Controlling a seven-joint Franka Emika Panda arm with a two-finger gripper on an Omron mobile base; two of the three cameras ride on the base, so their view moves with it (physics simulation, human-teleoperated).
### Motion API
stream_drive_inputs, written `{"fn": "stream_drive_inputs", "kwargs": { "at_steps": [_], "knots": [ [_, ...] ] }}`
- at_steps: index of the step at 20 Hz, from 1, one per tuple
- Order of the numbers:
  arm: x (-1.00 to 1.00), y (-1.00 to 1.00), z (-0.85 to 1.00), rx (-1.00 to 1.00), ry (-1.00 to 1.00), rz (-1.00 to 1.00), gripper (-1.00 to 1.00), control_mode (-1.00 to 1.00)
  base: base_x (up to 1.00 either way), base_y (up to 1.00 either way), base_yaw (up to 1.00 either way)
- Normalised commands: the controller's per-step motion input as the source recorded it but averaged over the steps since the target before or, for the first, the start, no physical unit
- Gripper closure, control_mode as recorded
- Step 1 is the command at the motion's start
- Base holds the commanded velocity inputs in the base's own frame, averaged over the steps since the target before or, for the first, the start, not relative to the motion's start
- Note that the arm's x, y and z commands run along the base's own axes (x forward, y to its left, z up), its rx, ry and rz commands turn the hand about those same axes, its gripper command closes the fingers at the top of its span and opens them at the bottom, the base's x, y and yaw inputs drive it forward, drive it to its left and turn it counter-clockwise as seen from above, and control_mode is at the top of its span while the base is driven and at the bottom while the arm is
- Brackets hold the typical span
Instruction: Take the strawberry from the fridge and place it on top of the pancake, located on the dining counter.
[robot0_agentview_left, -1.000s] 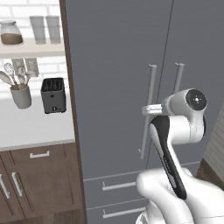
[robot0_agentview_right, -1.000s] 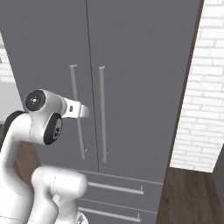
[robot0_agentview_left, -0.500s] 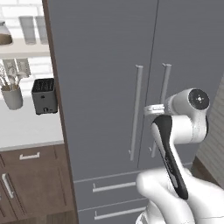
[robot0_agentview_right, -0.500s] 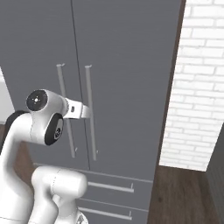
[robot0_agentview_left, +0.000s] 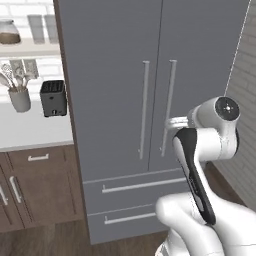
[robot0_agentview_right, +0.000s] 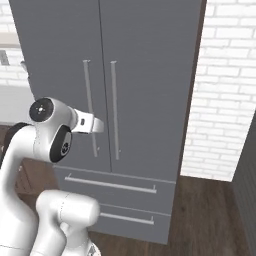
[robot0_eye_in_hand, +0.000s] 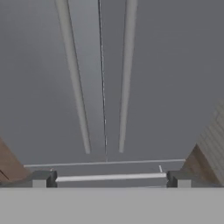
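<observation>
The fridge (robot0_agentview_left: 120, 75) stands straight ahead, tall and matte grey, with both doors shut and two long bar handles (robot0_agentview_left: 145, 107) side by side at the middle seam. It also faces me in the right base view, fridge (robot0_agentview_right: 145, 60). My gripper (robot0_eye_in_hand: 112, 178) is open, its two dark fingertips (robot0_eye_in_hand: 43, 178) wide apart with nothing between them. It points at the door seam, a short way off the doors, at about the level of the handles' lower ends. The hand (robot0_agentview_right: 92, 123) is held out in front of the middle seam. The strawberry, the pancake and the dining counter are out of view.
Left of the fridge runs a white wall countertop (robot0_agentview_left: 30, 132) over brown cabinets, with a black toaster (robot0_agentview_left: 53, 98) and a utensil holder (robot0_agentview_left: 19, 97). A white brick wall (robot0_agentview_right: 225, 90) stands right of the fridge. Two lower drawers (robot0_agentview_left: 135, 185) sit under the doors, above a dark wood floor.
The fridge has become smaller in both base views, so the base has backed away from the fridge. The arm keeps the same pose and the gripper stays open.
</observation>
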Motion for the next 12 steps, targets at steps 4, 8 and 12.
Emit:
{"fn": "stream_drive_inputs", "kwargs": {
  "at_steps": [4,8,12],
  "knots": [
    [0.00,0.00,0.00,0.00,0.00,0.00,-1.00,1.00,-0.10,0.03,0.00],
    [0.32,0.00,0.00,0.00,0.01,0.00,-1.00,-1.00,0.13,0.00,0.00],
    [0.81,-0.26,-0.01,0.00,0.03,0.00,-1.00,-1.00,0.00,0.00,0.00]
  ]
}}
